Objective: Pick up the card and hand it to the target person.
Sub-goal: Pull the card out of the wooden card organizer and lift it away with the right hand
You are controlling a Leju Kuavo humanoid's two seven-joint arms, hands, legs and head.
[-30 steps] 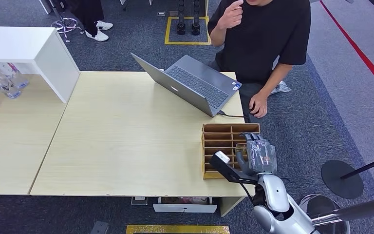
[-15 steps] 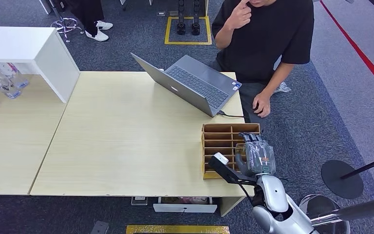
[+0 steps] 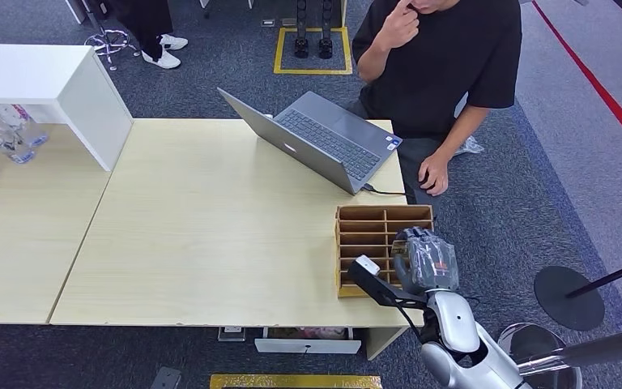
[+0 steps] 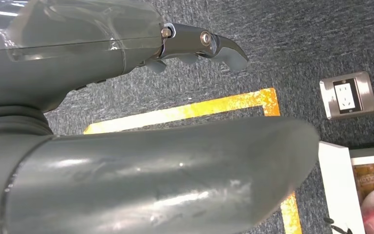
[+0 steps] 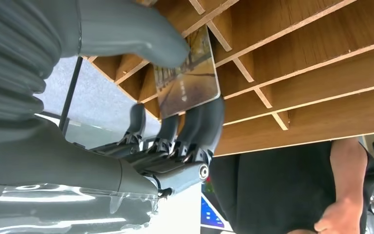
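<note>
Wooden organizer (image 3: 368,235) with a grid of open compartments sits at the near right corner of the counter (image 3: 210,235), close to the counter's edge. In the right wrist view the card (image 5: 187,80) sticks partly out of one compartment of the organizer (image 5: 292,63); it has a printed picture on its face. Which compartment it is cannot be told from the head view, since the hand covers that part.

Right hand (image 3: 423,261) is over the right side of the organizer, fingers curled down. In the right wrist view the hand (image 5: 175,97) pinches the card: thick grey thumb (image 5: 136,36) pressed on the card's face, dark fingers (image 5: 202,124) closed against its other side.

Left hand (image 4: 126,146) is seen in the left wrist view above dark carpet with yellow floor tape, a fingertip extended; whether it is spread or curled cannot be told, nothing visible in it.

Open laptop (image 3: 316,138) stands at the far edge of the counter. A person (image 3: 445,65) in a black shirt sits beyond the counter's far right corner, one hand (image 3: 432,173) down near the counter edge.
</note>
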